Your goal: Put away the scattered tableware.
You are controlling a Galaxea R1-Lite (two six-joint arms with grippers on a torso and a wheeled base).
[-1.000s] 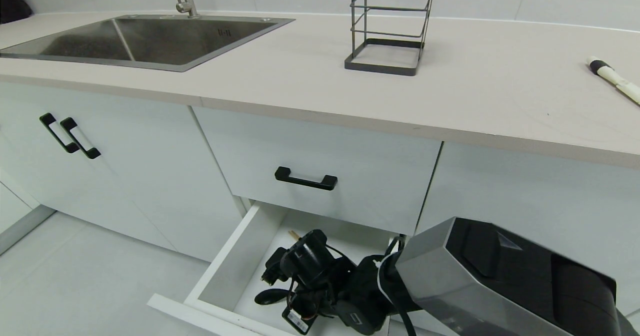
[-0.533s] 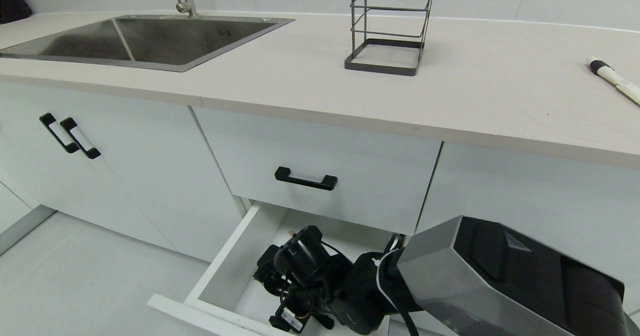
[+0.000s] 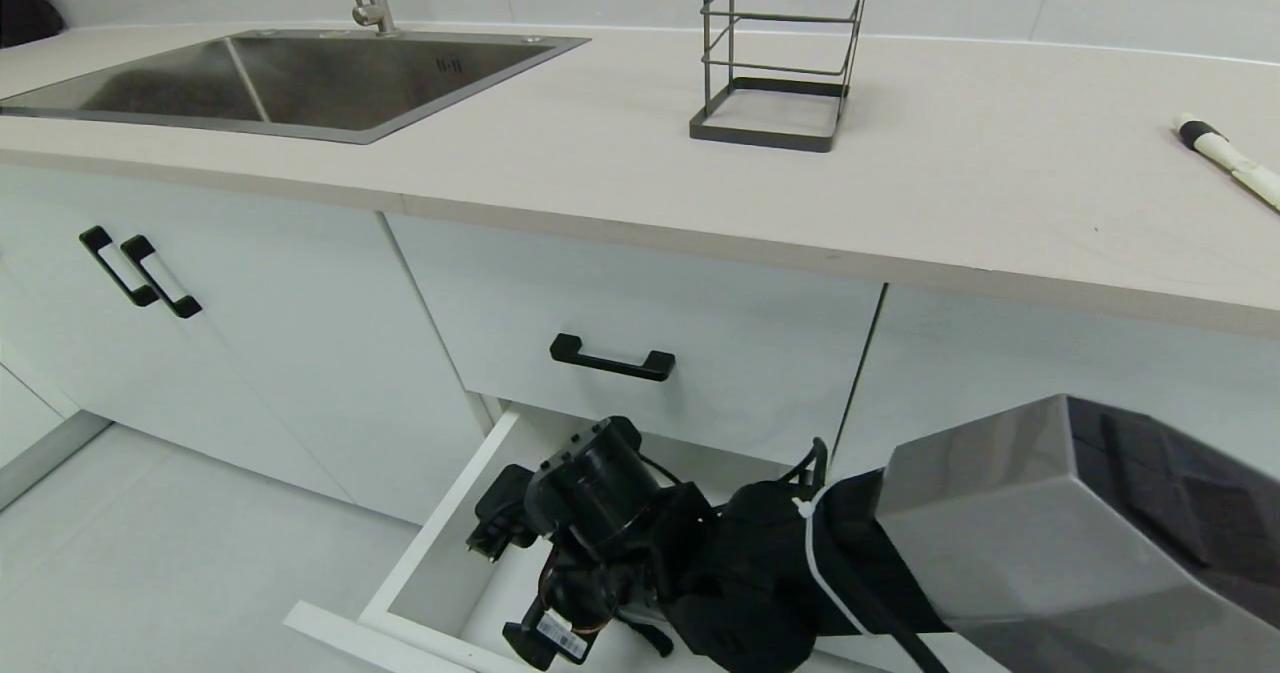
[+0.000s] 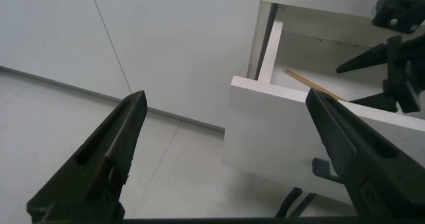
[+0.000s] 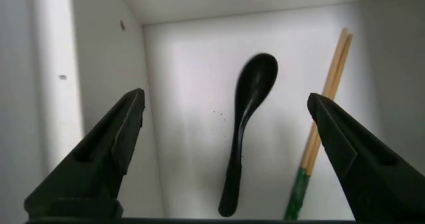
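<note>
The lower drawer (image 3: 440,553) stands pulled out, and my right gripper (image 3: 512,581) hangs inside it near its left wall, open and holding nothing. In the right wrist view a black spoon (image 5: 249,127) lies flat on the white drawer floor below the right gripper (image 5: 226,101). Beside the spoon lies a pair of wooden chopsticks (image 5: 319,131) with green ends. My left gripper (image 4: 224,103) is open and empty, low in front of the drawer front (image 4: 265,131). In the left wrist view a chopstick (image 4: 312,86) shows in the drawer.
On the counter stand a sink (image 3: 290,73) at the left and an empty wire rack (image 3: 775,53) in the middle. A white utensil with a black band (image 3: 1225,153) lies at the right edge. The upper drawer, with its black handle (image 3: 610,358), is closed.
My right gripper has shifted left and risen a little inside the drawer, and its forearm has swung right. The spoon seen beneath it in the head view is now partly covered.
</note>
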